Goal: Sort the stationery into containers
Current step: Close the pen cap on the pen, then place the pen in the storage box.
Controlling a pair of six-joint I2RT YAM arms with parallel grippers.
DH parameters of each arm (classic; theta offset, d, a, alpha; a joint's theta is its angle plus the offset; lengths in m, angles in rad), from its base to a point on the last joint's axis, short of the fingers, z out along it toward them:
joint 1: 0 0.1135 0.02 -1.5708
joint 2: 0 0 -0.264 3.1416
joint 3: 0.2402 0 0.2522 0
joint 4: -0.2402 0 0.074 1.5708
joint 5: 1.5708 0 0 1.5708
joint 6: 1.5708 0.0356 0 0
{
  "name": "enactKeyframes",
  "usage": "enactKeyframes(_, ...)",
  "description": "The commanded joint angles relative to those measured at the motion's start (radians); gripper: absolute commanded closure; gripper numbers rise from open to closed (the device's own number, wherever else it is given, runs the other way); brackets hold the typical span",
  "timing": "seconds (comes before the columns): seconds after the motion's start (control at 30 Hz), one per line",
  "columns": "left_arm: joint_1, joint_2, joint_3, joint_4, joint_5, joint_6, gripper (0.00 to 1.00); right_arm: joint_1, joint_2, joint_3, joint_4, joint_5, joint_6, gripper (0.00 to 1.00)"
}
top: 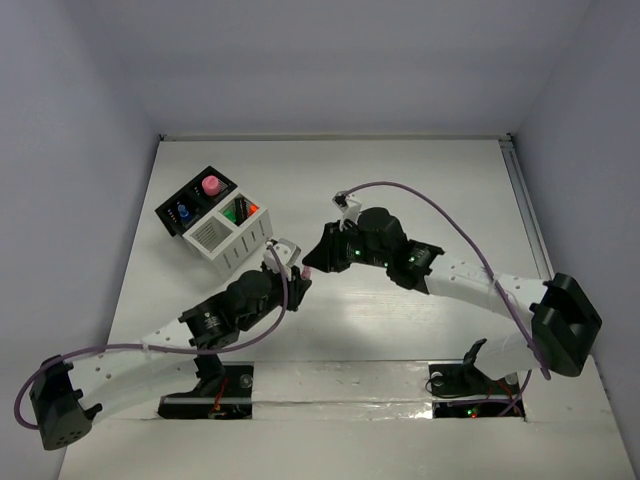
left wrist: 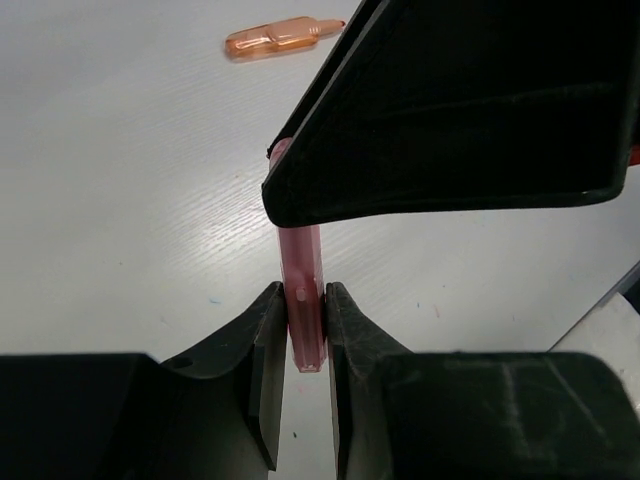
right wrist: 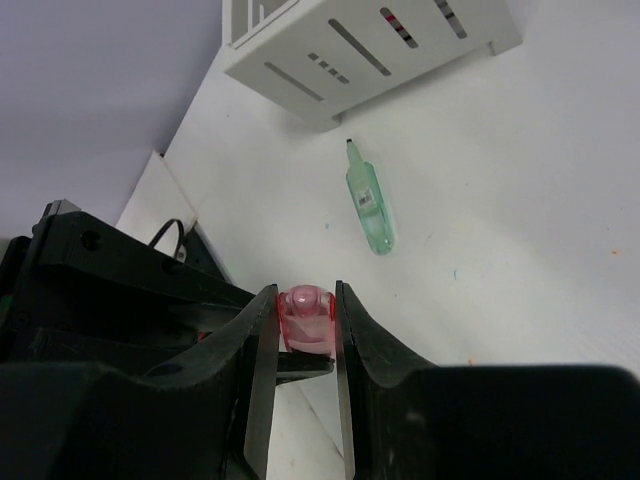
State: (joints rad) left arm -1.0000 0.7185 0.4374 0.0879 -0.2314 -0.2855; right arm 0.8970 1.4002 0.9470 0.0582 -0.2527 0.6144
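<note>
The left pincer (left wrist: 303,297) and right pincer (right wrist: 305,300) both clamp one pink marker (left wrist: 299,250): light, stiff, probably slick plastic; best gripped mid-barrel.

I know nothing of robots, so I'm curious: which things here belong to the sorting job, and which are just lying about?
Job:
pink marker, held by left gripper and right gripper
orange marker
green marker
white box
black box

Just there:
purple cable

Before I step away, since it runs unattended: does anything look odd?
Both the left gripper and the right gripper are shut on one pink marker, at opposite ends. A mint green marker and an orange marker lie loose on the table.
</note>
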Motion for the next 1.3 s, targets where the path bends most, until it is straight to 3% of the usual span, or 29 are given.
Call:
enactKeyframes(0.0,0.006,-0.036,0.219,0.495,-0.068,0.043,1.00,0.092,0.063,-0.082,-0.176,-0.087,0.021,1.00)
enactKeyframes(0.2,0.006,-0.059,0.164,0.457,-0.043,-0.026,1.00,0.062,0.097,0.025,-0.069,-0.020,0.054,1.00)
enactKeyframes(0.4,0.006,-0.188,0.119,0.291,-0.117,-0.124,0.99,0.036,0.189,0.258,0.051,-0.013,0.071,1.00)
enactKeyframes(0.43,0.006,-0.224,0.123,0.233,-0.144,-0.130,0.80,0.027,0.224,0.289,0.057,-0.016,0.074,1.00)
enactKeyframes(0.47,0.006,-0.243,0.126,0.207,-0.154,-0.133,0.69,0.026,0.242,0.350,0.064,-0.023,0.074,1.00)
enactKeyframes(0.5,0.006,-0.281,0.130,0.184,-0.176,-0.138,0.44,0.026,0.261,0.380,0.069,-0.029,0.077,1.00)
enactKeyframes(0.6,0.006,-0.333,0.147,0.083,-0.212,-0.155,0.20,0.017,0.338,0.479,0.104,-0.059,0.096,1.00)
enactKeyframes(0.63,0.006,-0.361,0.155,0.026,-0.239,-0.167,0.03,0.007,0.356,0.496,0.123,-0.080,0.105,1.00)
enactKeyframes(0.97,0.006,-0.517,0.285,-0.229,-0.365,-0.231,0.01,-0.015,0.620,0.768,0.265,-0.143,0.177,1.00)
enactKeyframes(1.27,0.006,-0.534,0.368,-0.319,-0.431,-0.162,0.01,0.014,0.836,0.944,0.393,0.010,0.092,1.00)
